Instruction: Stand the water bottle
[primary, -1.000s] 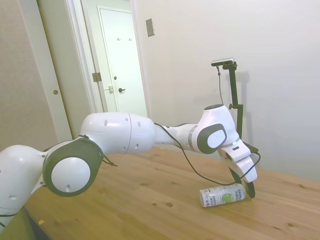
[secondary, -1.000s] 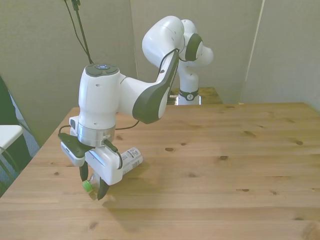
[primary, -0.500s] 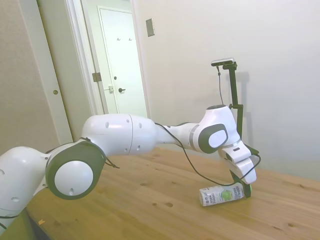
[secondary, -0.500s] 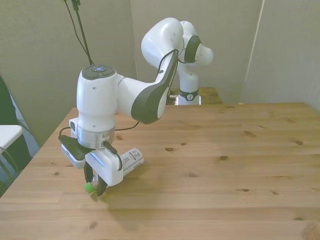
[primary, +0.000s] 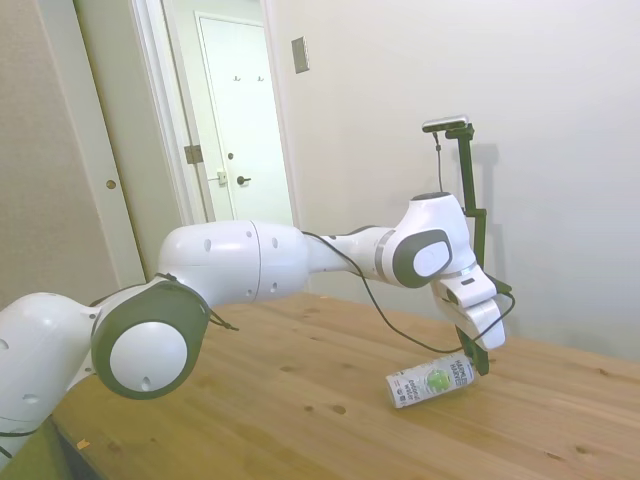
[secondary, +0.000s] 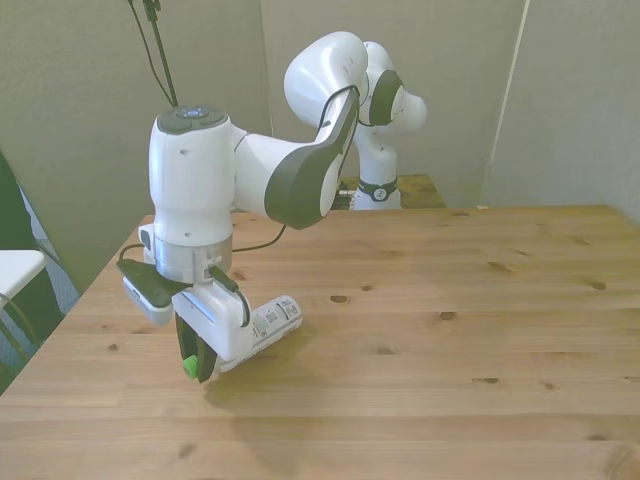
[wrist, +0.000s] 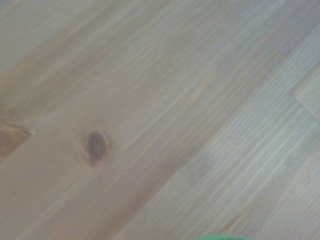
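Pine boards make up the tabletop (secondary: 480, 330) I am working over, pale and knotty, with long seams running across it in the front view. From my side camera I see the arm stretched out low over the wood, and the end effector (primary: 478, 357) closed on the cap end of the water bottle (primary: 432, 380). The bottle is tilted: its capped end is raised in the grip while its base end hangs lower, close to the wood, though I cannot tell whether it touches. In the front view the end effector (secondary: 196, 362) sits near the front view's left edge of the tabletop, its dark fingers pinched around the green cap (secondary: 188, 364), and the water bottle (secondary: 268, 320) angles away behind it with its white label showing. My wrist camera gives a blurred patch of wood grain with a dark knot (wrist: 95, 146) and a sliver of green at the frame's edge. Behind the arm in the side view are a plain pale wall (primary: 520, 90), a white door (primary: 243, 125) with a dark handle, and a small grey wall plate (primary: 300, 54) beside the doorway.
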